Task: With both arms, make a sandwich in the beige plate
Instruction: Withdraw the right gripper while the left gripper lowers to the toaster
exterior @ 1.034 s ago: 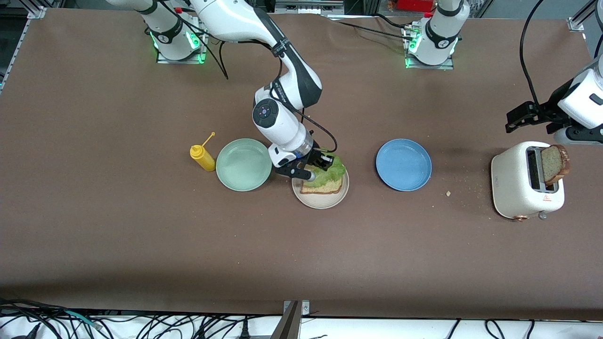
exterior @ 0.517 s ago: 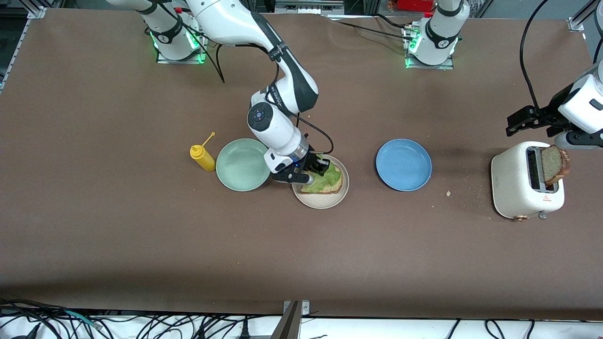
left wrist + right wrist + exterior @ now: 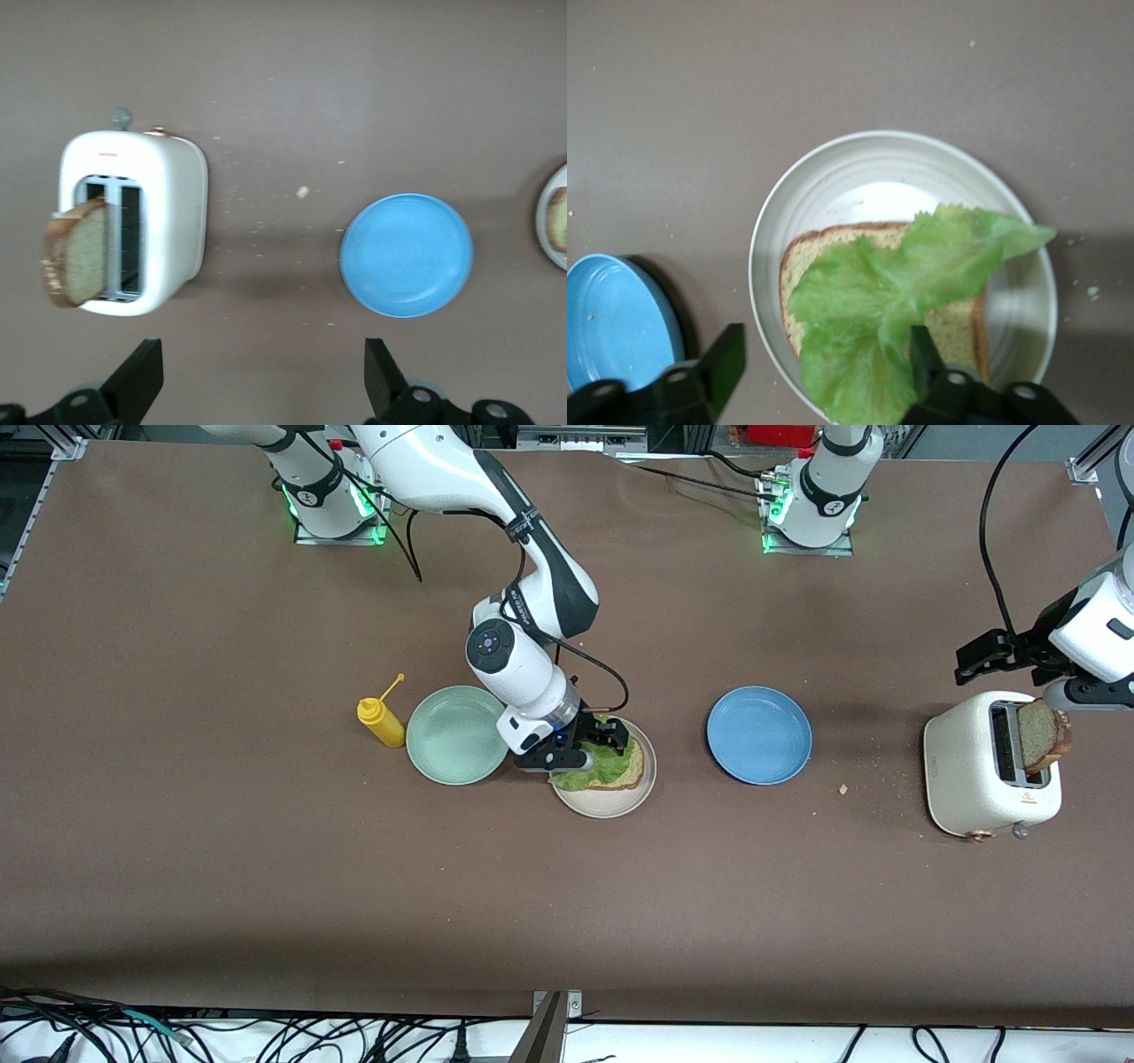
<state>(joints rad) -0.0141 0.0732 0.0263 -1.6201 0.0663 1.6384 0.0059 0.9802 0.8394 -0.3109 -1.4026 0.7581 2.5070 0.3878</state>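
Two slices of bread were in evidence, only one of them on the beige plate [image 3: 605, 802]. Working across the front view from the right arm's end of the table: a yellow squeeze bottle [image 3: 380, 721] stood beside a mint-green plate [image 3: 457, 734], and the beige plate lay just beside that, slightly nearer the camera. On it sat the first bread slice [image 3: 948, 332], square to the plate, with a lettuce leaf [image 3: 895, 297] lying diagonally over it, one tip reaching out over the rim. The right gripper [image 3: 592, 746] hung low over the plate's edge toward the robots, its fingers [image 3: 726, 354] spread wide either side of the leaf and holding nothing; the leaf appeared released.

Next came an empty blue plate [image 3: 758, 734], then, toward the left arm's end, a white toaster [image 3: 990, 776] with the second bread slice [image 3: 1043, 733] standing upright in a slot, its flat faces turned along the table's length. The left gripper [image 3: 261, 376] hovered over the bare table between toaster and blue plate, fingers fully apart and empty.

Judgement: the sandwich was half built and lacked its top slice. The left arm was plainly the nearer to that slice. For the pick, the gripper would need to shift over the toaster and straddle the slice across its thin dimension, one finger to each flat face.
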